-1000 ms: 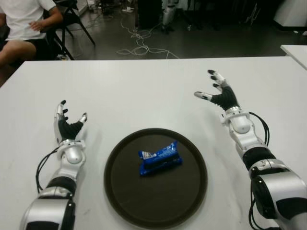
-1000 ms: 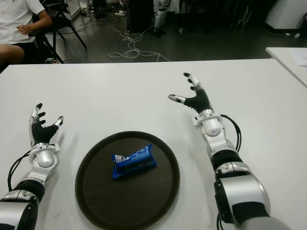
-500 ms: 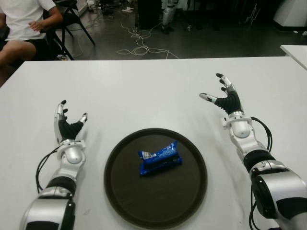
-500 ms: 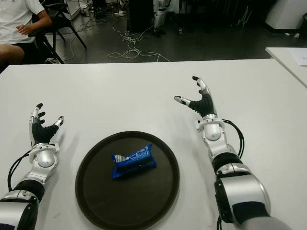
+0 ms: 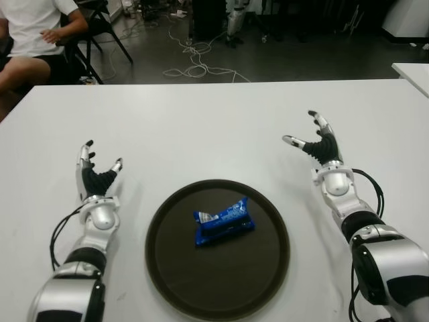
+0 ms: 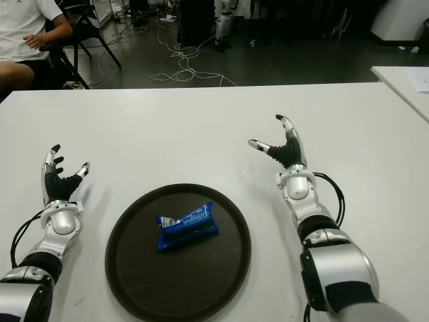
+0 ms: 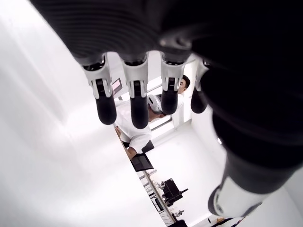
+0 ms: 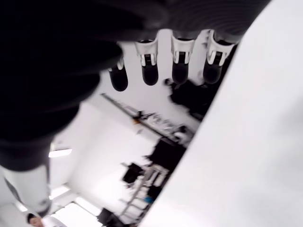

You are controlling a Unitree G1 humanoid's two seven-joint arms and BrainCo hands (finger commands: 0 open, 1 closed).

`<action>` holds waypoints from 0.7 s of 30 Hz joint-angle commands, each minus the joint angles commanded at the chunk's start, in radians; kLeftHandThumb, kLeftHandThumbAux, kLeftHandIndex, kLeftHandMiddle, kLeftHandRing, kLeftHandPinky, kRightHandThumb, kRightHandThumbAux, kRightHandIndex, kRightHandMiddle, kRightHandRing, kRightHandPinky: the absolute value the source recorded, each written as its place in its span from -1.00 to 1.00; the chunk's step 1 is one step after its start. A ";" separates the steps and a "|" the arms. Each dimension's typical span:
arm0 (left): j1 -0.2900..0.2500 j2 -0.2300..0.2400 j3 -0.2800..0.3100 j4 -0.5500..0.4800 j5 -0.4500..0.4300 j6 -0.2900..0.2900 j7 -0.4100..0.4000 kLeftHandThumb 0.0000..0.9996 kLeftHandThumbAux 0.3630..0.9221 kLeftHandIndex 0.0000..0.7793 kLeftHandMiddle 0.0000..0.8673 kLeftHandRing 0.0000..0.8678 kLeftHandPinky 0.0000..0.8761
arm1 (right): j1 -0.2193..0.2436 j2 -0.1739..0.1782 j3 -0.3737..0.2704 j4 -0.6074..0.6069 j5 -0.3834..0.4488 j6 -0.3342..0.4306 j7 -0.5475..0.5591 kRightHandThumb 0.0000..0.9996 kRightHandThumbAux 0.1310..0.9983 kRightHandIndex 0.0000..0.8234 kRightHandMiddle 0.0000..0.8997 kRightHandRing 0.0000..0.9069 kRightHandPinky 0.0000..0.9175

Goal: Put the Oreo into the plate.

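Note:
A blue Oreo pack (image 5: 224, 220) lies flat near the middle of a dark round plate (image 5: 175, 275) on the white table (image 5: 201, 127). My right hand (image 5: 314, 139) hovers to the right of the plate and a little beyond it, fingers spread, holding nothing. My left hand (image 5: 94, 168) shows to the left of the plate, palm up, fingers spread and empty. Both wrist views show only straight fingers (image 7: 137, 94) with nothing between them.
A seated person (image 5: 33, 33) in a white shirt is beyond the table's far left corner, beside black chairs. Cables lie on the dark floor (image 5: 201, 64) behind the table. Another white table's corner (image 5: 412, 70) shows at the right.
My right hand has drawn back toward me and to the right, its fingers turning more upright. The left hand, the plate and the Oreo pack have not moved.

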 joint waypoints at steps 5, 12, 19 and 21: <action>0.007 0.000 0.005 -0.003 -0.005 -0.008 -0.005 -0.47 0.47 -0.71 -0.74 -0.70 -0.62 | -0.006 0.011 -0.034 0.002 0.032 0.044 -0.003 -1.00 0.20 -0.77 -0.86 -0.86 -0.88; 0.013 -0.001 0.009 -0.009 -0.006 -0.014 -0.007 -0.47 0.47 -0.71 -0.77 -0.73 -0.62 | -0.003 0.019 -0.051 -0.011 0.051 0.057 0.004 -1.00 0.20 -0.71 -0.83 -0.82 -0.87; 0.013 0.000 0.009 -0.012 -0.002 -0.021 -0.012 -0.42 0.51 -0.69 -0.76 -0.72 -0.60 | -0.010 0.025 -0.070 -0.023 0.075 0.077 0.027 -1.00 0.27 -0.66 -0.79 -0.76 -0.80; 0.013 0.000 0.008 -0.013 -0.001 -0.021 -0.014 -0.43 0.50 -0.70 -0.77 -0.73 -0.62 | -0.012 0.027 -0.074 -0.024 0.081 0.084 0.034 -1.00 0.29 -0.66 -0.77 -0.72 -0.74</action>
